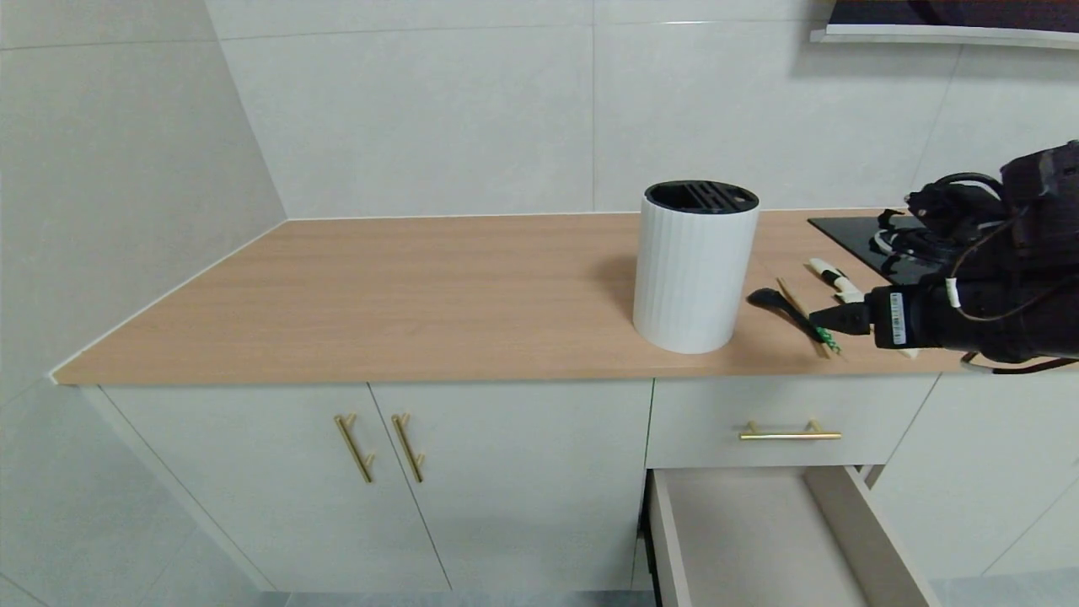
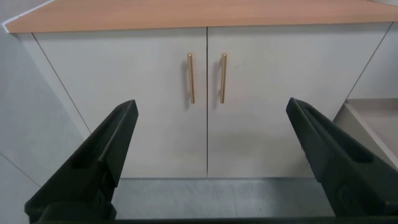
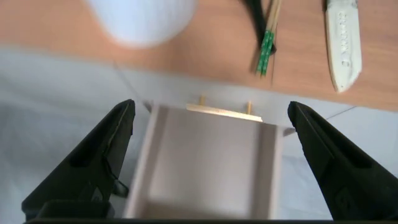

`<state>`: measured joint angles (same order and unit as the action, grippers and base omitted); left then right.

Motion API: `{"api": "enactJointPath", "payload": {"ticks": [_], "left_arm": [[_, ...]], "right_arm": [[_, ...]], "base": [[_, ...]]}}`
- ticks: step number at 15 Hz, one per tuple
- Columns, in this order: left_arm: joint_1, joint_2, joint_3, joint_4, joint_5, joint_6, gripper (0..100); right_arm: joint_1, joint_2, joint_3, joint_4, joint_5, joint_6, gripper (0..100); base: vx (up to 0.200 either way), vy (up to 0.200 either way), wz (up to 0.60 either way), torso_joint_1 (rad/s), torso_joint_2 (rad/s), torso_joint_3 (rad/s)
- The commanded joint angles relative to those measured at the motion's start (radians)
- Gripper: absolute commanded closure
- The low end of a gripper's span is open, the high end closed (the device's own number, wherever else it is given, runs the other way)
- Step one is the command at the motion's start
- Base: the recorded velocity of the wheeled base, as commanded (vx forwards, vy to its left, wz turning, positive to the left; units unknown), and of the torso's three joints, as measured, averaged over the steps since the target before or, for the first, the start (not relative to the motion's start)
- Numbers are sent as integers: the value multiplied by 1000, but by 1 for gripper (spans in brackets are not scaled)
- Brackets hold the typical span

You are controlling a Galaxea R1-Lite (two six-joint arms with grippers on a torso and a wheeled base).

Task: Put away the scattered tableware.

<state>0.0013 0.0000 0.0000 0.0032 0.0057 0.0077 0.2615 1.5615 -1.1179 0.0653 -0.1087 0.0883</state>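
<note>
Holder [image 1: 693, 278], head view: white and ribbed with a black slotted top, upright on the wooden counter [image 1: 421, 295].
Spoon [image 1: 765, 297], head view: black, lying flat just right of the holder, bowl end nearest it.
Chopsticks [image 1: 791, 295], head view: a wooden pair with green-banded ends, lying alongside the spoon on its far side from the holder.
White-handled utensil [image 1: 834, 278], head view: flat on the counter, further right of the holder than the chopsticks.
Cooktop [image 1: 851, 236], head view: black glass panel, right of the holder and behind it.
Right gripper [image 1: 834, 319], head view: at the counter's front edge, right of the holder, close to the green ends of the chopsticks.
Open drawer [image 1: 742, 531], head view: pulled out below the holder, under a closed drawer [image 1: 788, 409] with a gold handle.
Cupboard doors [image 1: 295, 480], head view: two white doors with gold handles, below and left of the holder.
Left gripper [image 2: 211, 102], left wrist view: fingers spread wide with nothing between them, facing the two cupboard doors under the counter's edge.
Right gripper, right wrist view: fingers spread wide, grasping nothing; the open drawer is seen between them.
Tableware, right wrist view: the chopsticks lie on the counter between the holder's base and the white-handled utensil, and the dark spoon handle lies against the chopsticks.
</note>
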Motion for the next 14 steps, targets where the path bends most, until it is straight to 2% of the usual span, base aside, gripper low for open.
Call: {"api": "enactJointPath", "payload": {"ticks": [1, 4, 9, 14], "left_arm": [[0, 2, 0, 0, 0, 0, 0], [0, 2, 0, 0, 0, 0, 0], [0, 2, 0, 0, 0, 0, 0], [0, 2, 0, 0, 0, 0, 0]], "right_arm": [[-25, 135, -56, 1, -2, 22, 0], [-85, 236, -103, -1, -19, 39, 0], [-131, 327, -115, -45, -22, 33, 0], [-134, 358, -115, -101, -25, 36, 0]], "base": [[0, 0, 0, 0, 0, 0], [0, 0, 0, 0, 0, 0], [0, 0, 0, 0, 0, 0], [0, 0, 0, 0, 0, 0]]}}
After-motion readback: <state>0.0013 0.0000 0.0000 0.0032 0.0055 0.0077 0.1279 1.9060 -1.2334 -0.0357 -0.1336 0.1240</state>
